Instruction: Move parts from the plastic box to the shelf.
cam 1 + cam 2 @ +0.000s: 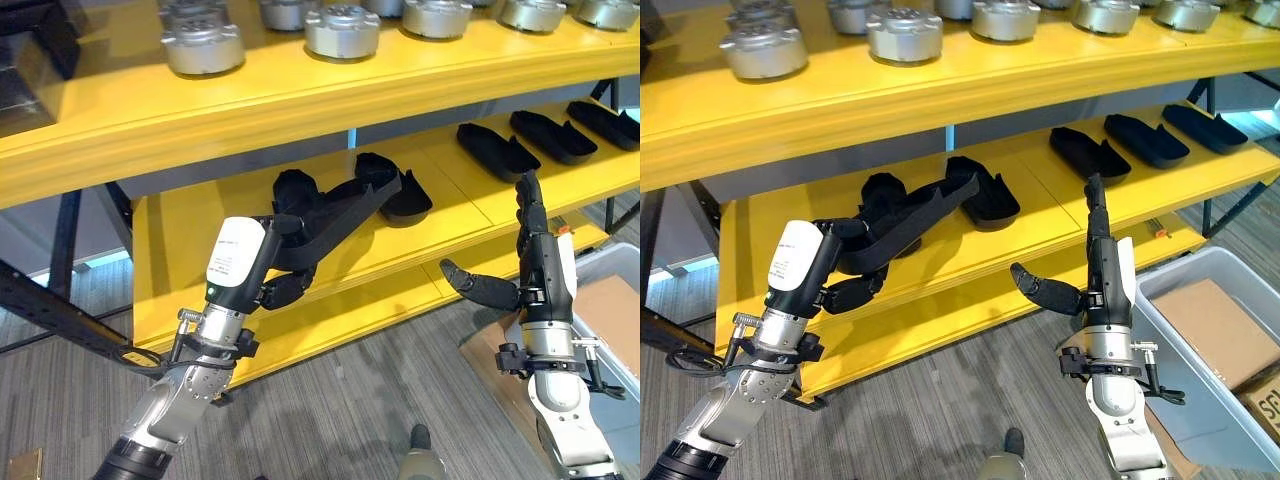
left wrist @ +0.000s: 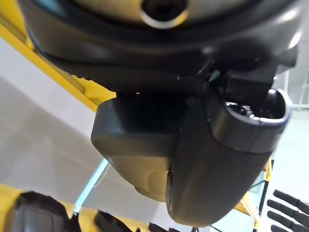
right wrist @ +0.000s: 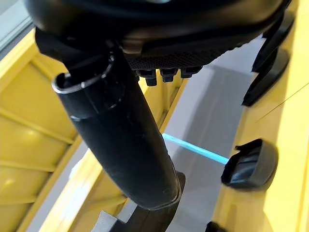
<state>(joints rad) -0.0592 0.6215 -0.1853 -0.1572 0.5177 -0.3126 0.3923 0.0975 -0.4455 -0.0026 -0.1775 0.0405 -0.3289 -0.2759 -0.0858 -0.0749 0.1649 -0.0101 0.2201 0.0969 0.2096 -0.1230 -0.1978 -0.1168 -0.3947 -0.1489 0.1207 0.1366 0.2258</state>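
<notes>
My left hand is curled round a long black part and holds it just over the middle yellow shelf. The part's far end reaches toward two other black parts lying on that shelf. Three more black parts lie in a row further right. My right hand stands in front of the shelf edge, fingers straight up and thumb spread out, holding nothing. The grey plastic box sits on the floor at the lower right, with cardboard inside.
The top yellow shelf carries several round silver metal parts. A lower yellow shelf edge juts out below the hands. Dark frame bars run at the left. Grey carpet floor lies below.
</notes>
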